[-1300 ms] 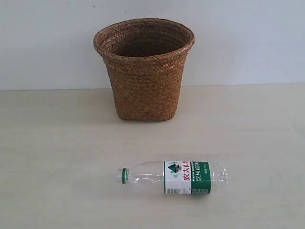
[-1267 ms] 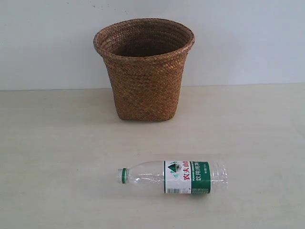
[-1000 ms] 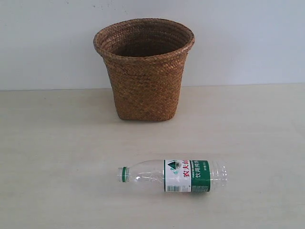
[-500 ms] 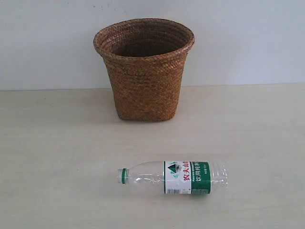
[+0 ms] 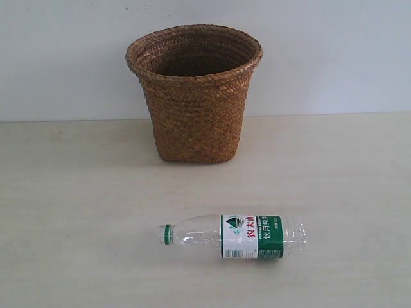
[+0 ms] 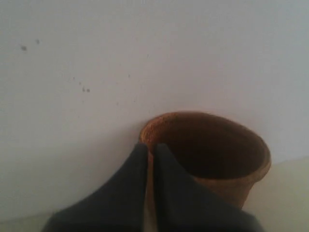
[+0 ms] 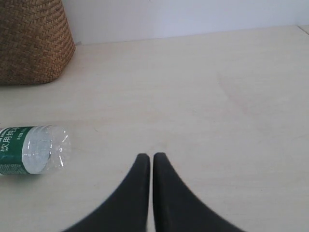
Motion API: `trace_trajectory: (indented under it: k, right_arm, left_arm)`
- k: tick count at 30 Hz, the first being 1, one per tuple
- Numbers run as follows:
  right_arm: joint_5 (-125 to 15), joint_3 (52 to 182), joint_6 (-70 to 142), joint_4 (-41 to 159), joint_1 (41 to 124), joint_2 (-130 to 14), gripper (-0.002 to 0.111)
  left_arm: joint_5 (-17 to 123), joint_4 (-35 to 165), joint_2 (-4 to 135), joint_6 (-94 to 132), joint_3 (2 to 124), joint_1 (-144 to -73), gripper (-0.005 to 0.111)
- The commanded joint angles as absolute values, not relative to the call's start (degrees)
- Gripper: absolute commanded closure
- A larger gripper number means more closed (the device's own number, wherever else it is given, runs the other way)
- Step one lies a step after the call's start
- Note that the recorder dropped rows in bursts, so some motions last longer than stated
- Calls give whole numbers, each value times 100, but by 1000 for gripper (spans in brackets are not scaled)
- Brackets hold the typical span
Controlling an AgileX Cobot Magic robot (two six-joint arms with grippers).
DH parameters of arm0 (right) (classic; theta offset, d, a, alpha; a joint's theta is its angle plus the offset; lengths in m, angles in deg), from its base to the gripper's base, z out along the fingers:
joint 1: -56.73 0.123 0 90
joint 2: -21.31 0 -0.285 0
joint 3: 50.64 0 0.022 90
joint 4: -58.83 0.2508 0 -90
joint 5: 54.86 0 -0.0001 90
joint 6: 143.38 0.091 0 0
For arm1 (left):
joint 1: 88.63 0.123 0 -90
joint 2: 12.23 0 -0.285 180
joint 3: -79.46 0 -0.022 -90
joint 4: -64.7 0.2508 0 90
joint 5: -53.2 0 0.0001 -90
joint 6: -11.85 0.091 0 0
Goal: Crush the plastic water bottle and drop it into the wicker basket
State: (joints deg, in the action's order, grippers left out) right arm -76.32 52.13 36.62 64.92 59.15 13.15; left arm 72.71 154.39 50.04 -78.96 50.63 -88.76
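both left hand and right hand are pressed together; plastic water bottle lies apart from wicker basket.

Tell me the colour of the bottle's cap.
Green. The cap shows best in the exterior view.

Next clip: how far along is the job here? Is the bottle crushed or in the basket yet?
Nothing looks done. The plastic water bottle lies on its side on the table, uncrushed, cap on, apart from the wicker basket. Nothing is in hand: the left gripper and right gripper are both shut and empty, and neither arm shows in the exterior view. Remaining: grasp, crush, drop in.
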Motion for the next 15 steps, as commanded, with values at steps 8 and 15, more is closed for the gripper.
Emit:
trace_trajectory:
  k: [8, 15]
  right_arm:
    - [-7607, 5215, 3662, 6453, 5903, 1353, 108]
    - [-7607, 5215, 3662, 6453, 5903, 1353, 108]
  left_arm:
    - [6464, 16465, 6373, -8258, 5326, -9003, 103]
    - [4361, 16332, 6804, -7031, 5326, -9003, 103]
